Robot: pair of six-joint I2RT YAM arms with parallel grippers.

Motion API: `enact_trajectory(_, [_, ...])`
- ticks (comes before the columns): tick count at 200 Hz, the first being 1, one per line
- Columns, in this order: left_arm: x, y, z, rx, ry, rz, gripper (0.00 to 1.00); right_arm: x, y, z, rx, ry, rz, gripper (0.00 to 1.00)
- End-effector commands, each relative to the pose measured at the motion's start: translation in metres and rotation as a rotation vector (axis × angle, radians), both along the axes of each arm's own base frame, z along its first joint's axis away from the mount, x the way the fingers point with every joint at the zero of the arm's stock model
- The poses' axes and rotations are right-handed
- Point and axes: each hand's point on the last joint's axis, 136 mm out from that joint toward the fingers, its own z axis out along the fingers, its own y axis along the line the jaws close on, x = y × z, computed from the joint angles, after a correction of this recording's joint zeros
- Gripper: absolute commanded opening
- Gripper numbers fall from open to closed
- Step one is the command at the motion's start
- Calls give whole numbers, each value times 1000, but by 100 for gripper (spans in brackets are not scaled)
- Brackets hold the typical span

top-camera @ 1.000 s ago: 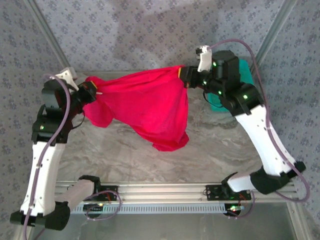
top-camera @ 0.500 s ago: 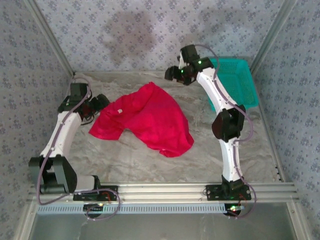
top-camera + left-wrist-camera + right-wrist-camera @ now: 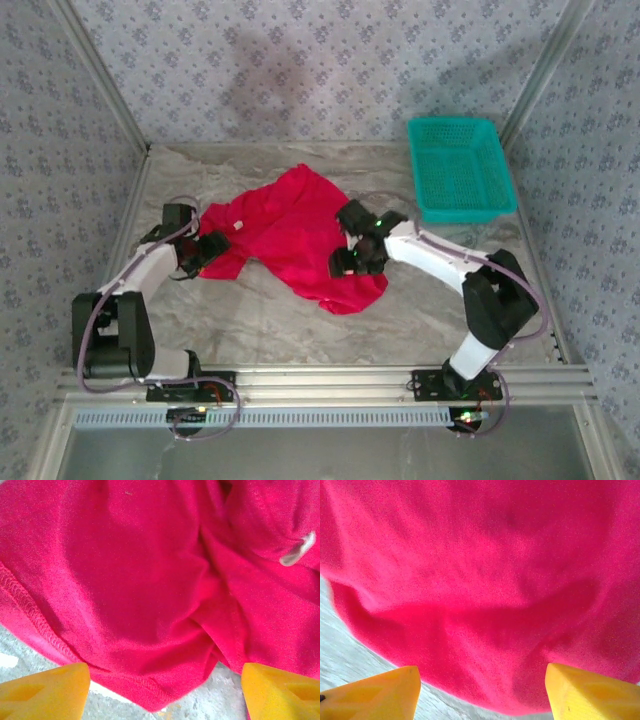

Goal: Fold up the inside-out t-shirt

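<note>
Standing open, left fingers (image 3: 45, 690) and right fingers (image 3: 375, 695) perhaps touch one t-shirt (image 3: 290, 230).

No legible text; the white tag (image 3: 298, 550) on the t-shirt (image 3: 150, 580) is blurred.

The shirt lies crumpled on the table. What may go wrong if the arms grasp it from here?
1. The t-shirt lies bunched, with folds overlapping; the open right end effector over its near edge may pinch several layers together.
2. The open left end effector sits at a stitched hem; a shallow grip there might slip off.
</note>
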Motion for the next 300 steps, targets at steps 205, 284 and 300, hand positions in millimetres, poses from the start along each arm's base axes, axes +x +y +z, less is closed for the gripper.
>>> enact_trajectory(205, [11, 31, -2, 127, 8, 71, 75, 131, -46, -11, 32, -77, -263, 63])
enact_trajectory(284, [-8, 52, -24, 225, 91, 112, 76, 147, -35, -24, 123, -46, -352, 63])
enact_trajectory(300, [-8, 53, -35, 218, 101, 125, 76, 152, -35, -24, 133, -50, -374, 63])
